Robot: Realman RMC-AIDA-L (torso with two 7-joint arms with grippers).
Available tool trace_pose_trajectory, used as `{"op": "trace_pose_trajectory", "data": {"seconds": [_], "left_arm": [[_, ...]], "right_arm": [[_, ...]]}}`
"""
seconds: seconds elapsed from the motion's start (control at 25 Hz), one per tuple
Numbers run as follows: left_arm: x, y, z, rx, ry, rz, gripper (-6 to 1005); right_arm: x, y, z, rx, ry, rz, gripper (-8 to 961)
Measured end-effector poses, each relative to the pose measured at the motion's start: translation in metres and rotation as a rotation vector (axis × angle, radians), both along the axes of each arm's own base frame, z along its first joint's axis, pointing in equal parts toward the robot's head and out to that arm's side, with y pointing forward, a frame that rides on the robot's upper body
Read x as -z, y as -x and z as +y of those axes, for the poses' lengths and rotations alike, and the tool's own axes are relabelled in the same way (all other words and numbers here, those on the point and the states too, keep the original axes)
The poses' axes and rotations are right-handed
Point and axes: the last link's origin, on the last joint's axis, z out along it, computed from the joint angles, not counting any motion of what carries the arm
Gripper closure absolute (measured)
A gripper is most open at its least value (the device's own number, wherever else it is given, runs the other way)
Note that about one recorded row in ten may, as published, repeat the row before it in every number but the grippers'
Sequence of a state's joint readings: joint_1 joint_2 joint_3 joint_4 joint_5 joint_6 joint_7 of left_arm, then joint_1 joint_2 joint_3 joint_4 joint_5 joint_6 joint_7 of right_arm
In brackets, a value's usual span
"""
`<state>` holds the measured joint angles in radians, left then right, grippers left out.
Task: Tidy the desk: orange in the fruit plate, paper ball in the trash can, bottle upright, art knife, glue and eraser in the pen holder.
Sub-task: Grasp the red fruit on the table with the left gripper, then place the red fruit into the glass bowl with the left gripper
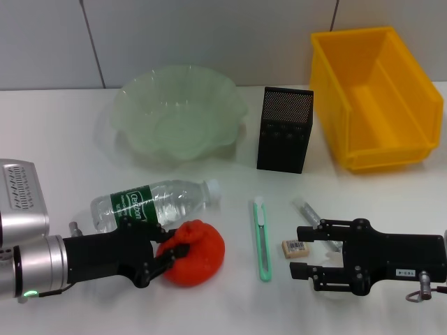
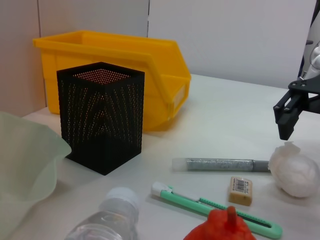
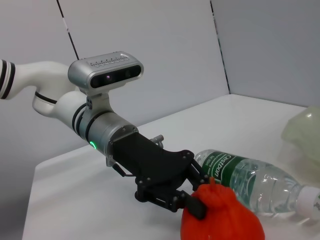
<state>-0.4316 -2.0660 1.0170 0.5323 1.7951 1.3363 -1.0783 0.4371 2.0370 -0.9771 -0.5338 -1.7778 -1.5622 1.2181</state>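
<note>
The orange [image 1: 199, 255] lies on the white table near the front, and my left gripper [image 1: 170, 257] is closing on its left side. It also shows in the right wrist view [image 3: 225, 220]. The clear bottle [image 1: 150, 202] lies on its side just behind it. My right gripper [image 1: 298, 252] is open, low over the table at the right. The paper ball [image 2: 294, 170] lies under it and is hidden in the head view. The eraser [image 1: 295, 248], green art knife [image 1: 262, 239] and glue stick [image 1: 313, 215] lie by its fingertips. The black mesh pen holder [image 1: 285, 129] stands behind.
The green glass fruit plate [image 1: 178, 115] sits at the back left. A yellow bin [image 1: 377, 98] stands at the back right, beside the pen holder. A wall runs along the table's far edge.
</note>
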Motion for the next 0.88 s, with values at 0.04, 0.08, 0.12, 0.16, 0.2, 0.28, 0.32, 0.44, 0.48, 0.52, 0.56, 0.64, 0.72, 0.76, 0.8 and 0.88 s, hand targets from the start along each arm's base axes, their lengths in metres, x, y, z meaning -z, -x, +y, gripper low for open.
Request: {"op": "trace_pose_trajectory", "data": {"seconds": [0.04, 0.08, 0.12, 0.16, 0.2, 0.28, 0.32, 0.44, 0.48, 0.52, 0.56, 0.64, 0.72, 0.76, 0.8, 0.88], "left_arm": [[0.000, 0.000, 0.000, -0.001, 0.000, -0.001, 600], [0.000, 0.000, 0.000, -0.002, 0.001, -0.003, 637], [0.000, 0.000, 0.000, -0.002, 0.001, -0.003, 674], [0.000, 0.000, 0.000, -0.002, 0.001, -0.003, 711], [-0.001, -0.002, -0.002, 0.000, 0.010, -0.021, 748], [-0.003, -0.004, -0.003, 0.004, 0.013, -0.043, 780], [-0.007, -0.006, -0.004, 0.011, 0.015, -0.070, 796], [-0.027, -0.015, -0.002, 0.025, -0.037, -0.190, 844], [-0.039, -0.020, 0.001, 0.024, -0.092, -0.265, 850], [-0.039, -0.020, 0.001, 0.024, -0.092, -0.265, 855], [-0.039, -0.020, 0.001, 0.024, -0.092, -0.265, 861], [-0.060, -0.035, 0.019, 0.013, -0.243, -0.425, 873], [-0.062, -0.039, 0.028, 0.000, -0.279, -0.448, 884], [-0.062, -0.039, 0.028, 0.000, -0.279, -0.448, 891], [-0.062, -0.039, 0.028, 0.000, -0.279, -0.448, 899], [-0.058, -0.049, 0.053, -0.039, -0.349, -0.464, 914]], "right_arm": [[0.000, 0.000, 0.000, 0.000, 0.000, 0.000, 263], [0.000, 0.000, 0.000, 0.000, 0.000, 0.000, 263], [0.000, 0.000, 0.000, 0.000, 0.000, 0.000, 263], [0.000, 0.000, 0.000, 0.000, -0.001, -0.001, 263], [0.000, 0.000, 0.000, 0.001, -0.001, -0.001, 263], [0.000, -0.001, 0.000, 0.002, -0.001, -0.001, 263], [0.000, -0.001, 0.000, 0.002, -0.001, -0.001, 263], [0.000, -0.001, 0.000, 0.002, -0.002, -0.002, 264], [0.000, 0.000, 0.000, 0.002, -0.002, -0.001, 264], [0.000, 0.000, 0.000, 0.002, -0.002, -0.001, 264], [0.000, 0.000, 0.001, 0.001, -0.002, -0.001, 264], [0.000, 0.001, 0.001, -0.001, -0.002, 0.000, 264], [0.001, 0.002, 0.002, -0.002, -0.002, 0.001, 264], [0.001, 0.002, 0.002, -0.004, -0.002, 0.002, 264], [0.001, 0.002, 0.002, -0.004, -0.002, 0.002, 264], [0.002, 0.003, 0.002, -0.005, -0.002, 0.003, 264]]}}
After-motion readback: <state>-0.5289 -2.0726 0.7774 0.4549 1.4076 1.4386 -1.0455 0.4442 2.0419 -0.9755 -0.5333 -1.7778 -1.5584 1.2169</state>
